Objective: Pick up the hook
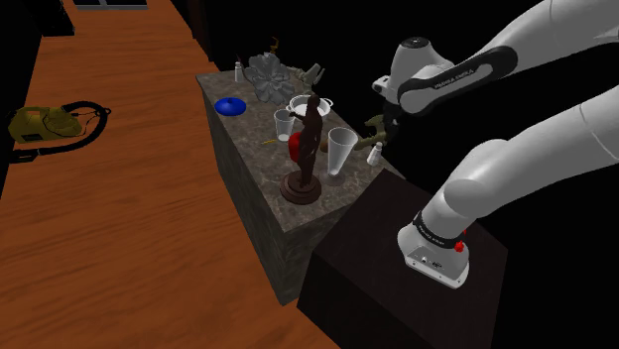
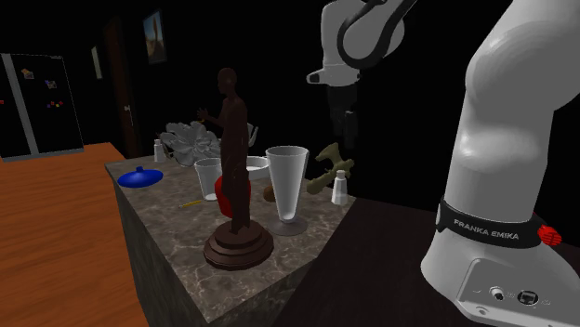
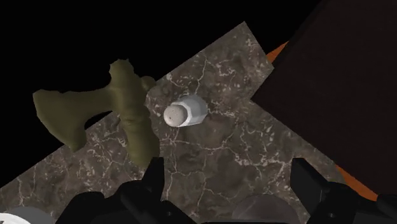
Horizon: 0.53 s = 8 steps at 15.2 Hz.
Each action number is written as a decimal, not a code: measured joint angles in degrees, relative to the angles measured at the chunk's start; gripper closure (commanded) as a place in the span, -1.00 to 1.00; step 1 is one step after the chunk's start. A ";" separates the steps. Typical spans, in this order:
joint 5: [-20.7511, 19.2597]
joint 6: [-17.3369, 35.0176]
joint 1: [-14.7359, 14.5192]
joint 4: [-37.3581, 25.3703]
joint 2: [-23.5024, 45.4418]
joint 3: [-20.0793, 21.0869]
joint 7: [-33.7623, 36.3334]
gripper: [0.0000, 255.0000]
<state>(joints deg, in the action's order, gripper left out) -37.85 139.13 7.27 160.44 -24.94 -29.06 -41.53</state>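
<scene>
Hook [image 3: 130,113], olive-brown and knobbly, lies flat at the edge of the bench [image 3: 242,140] that borders a black area. Its curved arm juts out past that edge, over the black area. It looks stiff, fairly light and rough enough not to slip, and hardly fragile. The straight shank is probably the best place to take hold, clasped across its width just below where the curve branches off. Because part of it overhangs, a sideways nudge might tip it off.

The pincer [image 3: 228,169] hangs above the bench with its fingers spread wide and nothing between them. The hook lies outside that gap, beyond one fingertip, so the pincer likely needs to shift across and turn to suit the shank. A small white shaker [image 3: 183,113] stands just beside the shank on the pincer's side and may get bumped. Farther along the bench stand a tall glass [image 2: 286,186] and a dark statue [image 2: 234,176].
</scene>
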 measured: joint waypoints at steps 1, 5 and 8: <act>-0.87 2.27 -0.15 -0.93 2.52 -1.10 -1.63 -1.00; -3.16 13.48 -0.92 -4.56 14.70 -5.43 -7.74 -1.00; -1.41 21.41 -1.06 -8.14 23.76 -7.94 -14.87 -1.00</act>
<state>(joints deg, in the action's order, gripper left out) -39.26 160.55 6.20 152.30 -1.18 -36.99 -56.40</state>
